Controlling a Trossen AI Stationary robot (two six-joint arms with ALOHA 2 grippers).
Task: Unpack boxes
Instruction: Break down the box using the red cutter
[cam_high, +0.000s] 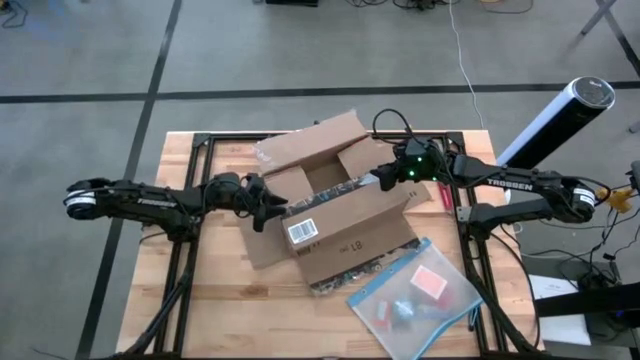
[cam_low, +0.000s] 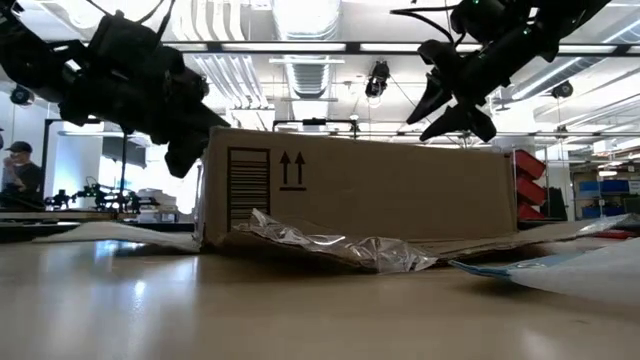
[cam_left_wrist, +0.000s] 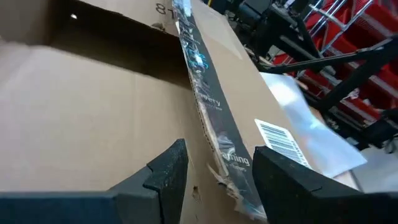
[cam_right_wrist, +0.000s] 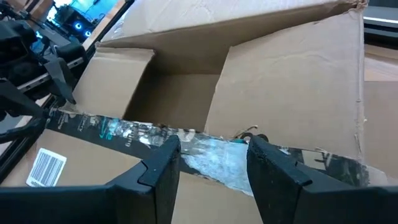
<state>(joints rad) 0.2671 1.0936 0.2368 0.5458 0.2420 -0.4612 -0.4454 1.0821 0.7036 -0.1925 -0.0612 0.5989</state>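
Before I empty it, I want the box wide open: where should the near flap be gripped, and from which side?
Grip the near flap of the box on its taped free edge, coming from above over the opening. That edge stands clear, and the open left tool already straddles it.

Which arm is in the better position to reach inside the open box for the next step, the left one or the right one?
Probably the right. The right gripper, open, hangs at the taped flap edge, facing in. The left gripper, also open, sits outside at the taped flap edge.
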